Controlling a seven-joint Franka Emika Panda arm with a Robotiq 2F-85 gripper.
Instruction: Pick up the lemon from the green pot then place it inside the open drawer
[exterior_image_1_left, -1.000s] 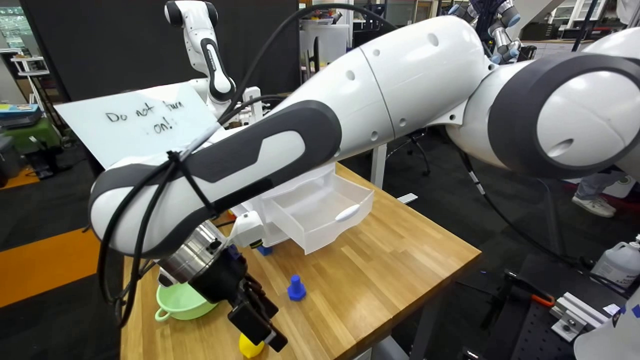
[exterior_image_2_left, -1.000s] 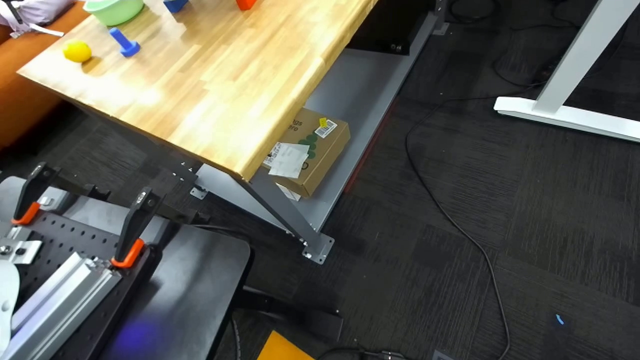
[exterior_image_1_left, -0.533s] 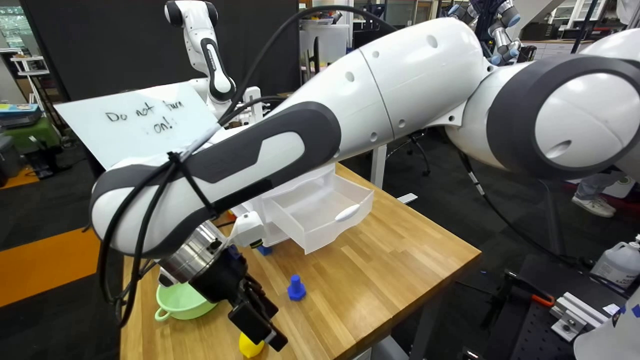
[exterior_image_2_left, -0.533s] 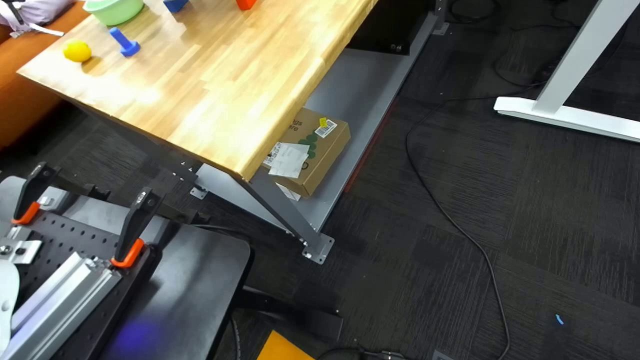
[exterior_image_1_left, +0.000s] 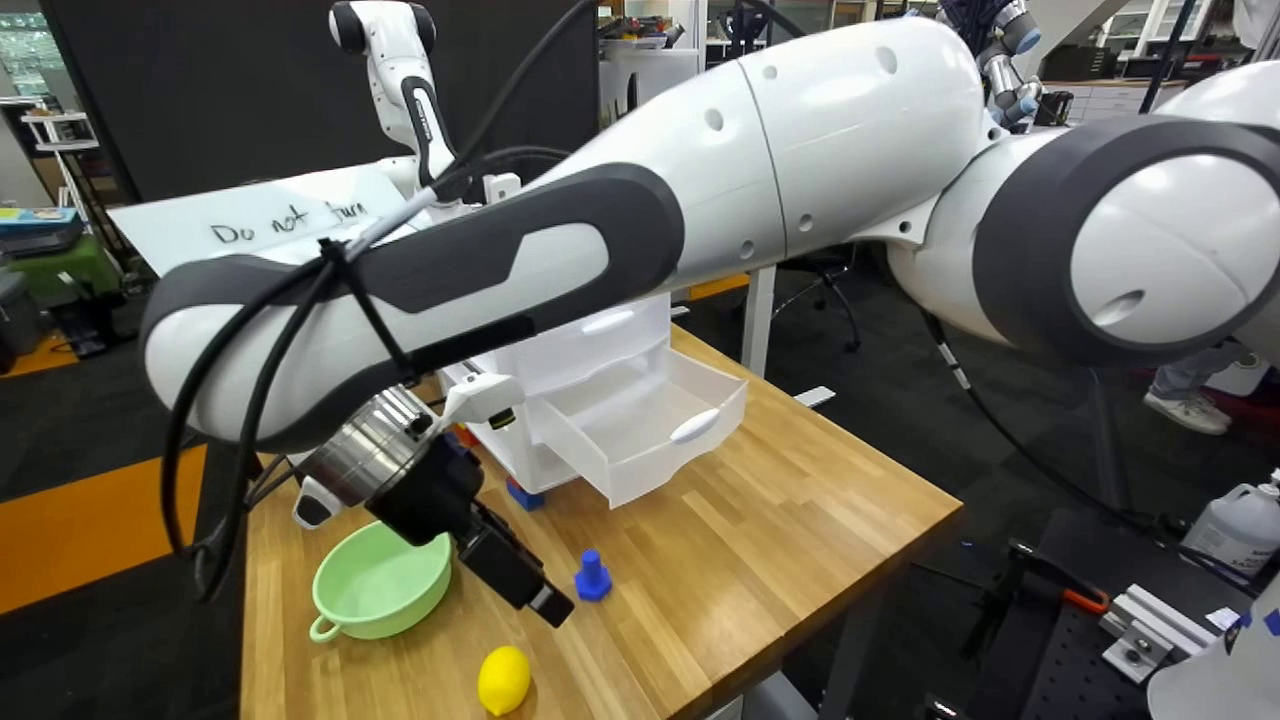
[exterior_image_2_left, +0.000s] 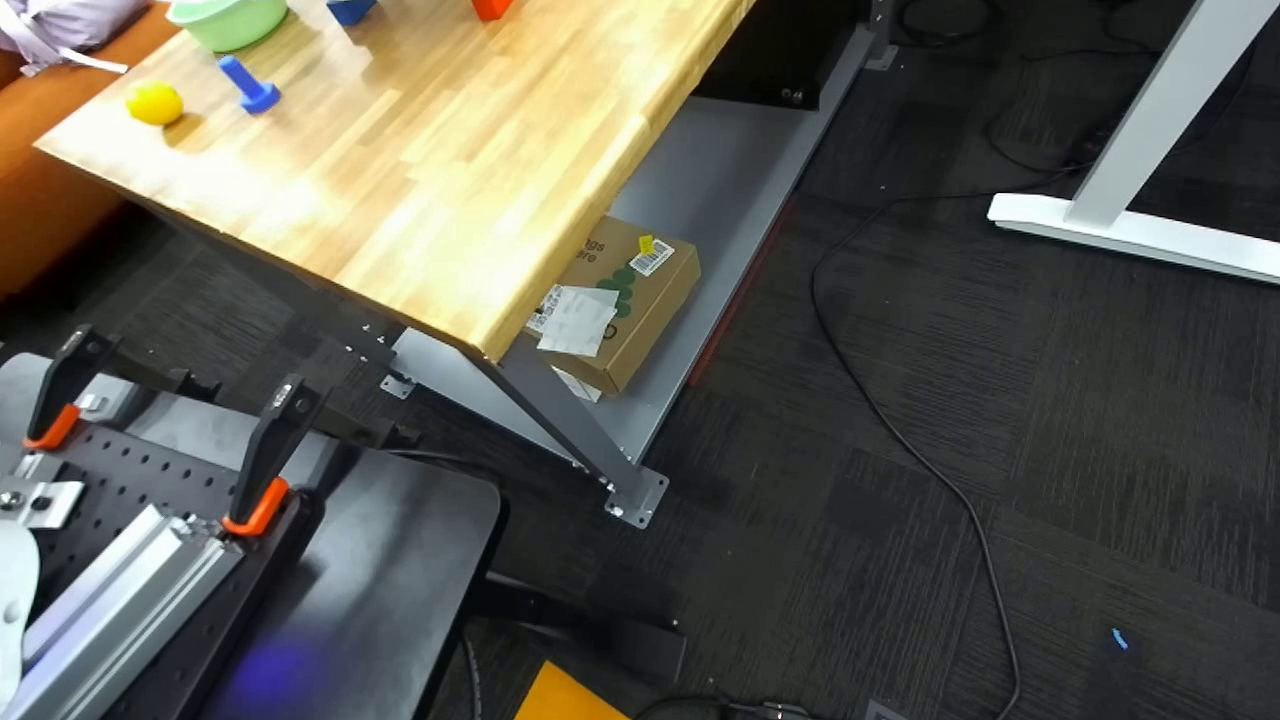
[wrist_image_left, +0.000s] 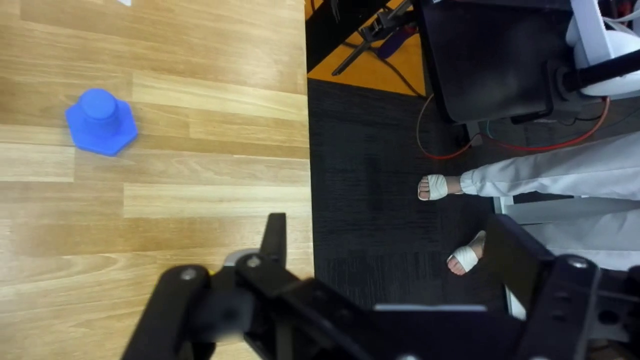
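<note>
Lifted since the earlier frame, the claw (wrist_image_left: 388, 232) is found spread wide, nothing held; the lemon (exterior_image_1_left: 503, 680) is seen on the bench (exterior_image_1_left: 740, 545), near the green pot (exterior_image_1_left: 380, 585).

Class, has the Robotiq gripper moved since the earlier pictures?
Yes: in an exterior view, the Robotiq gripper moved up the picture, away from the unmoved lemon.

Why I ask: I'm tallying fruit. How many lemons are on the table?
1: the lemon lies on the table, apart from the green pot. The arm and drawer unit hide some tabletop, so others may be hidden.
</note>
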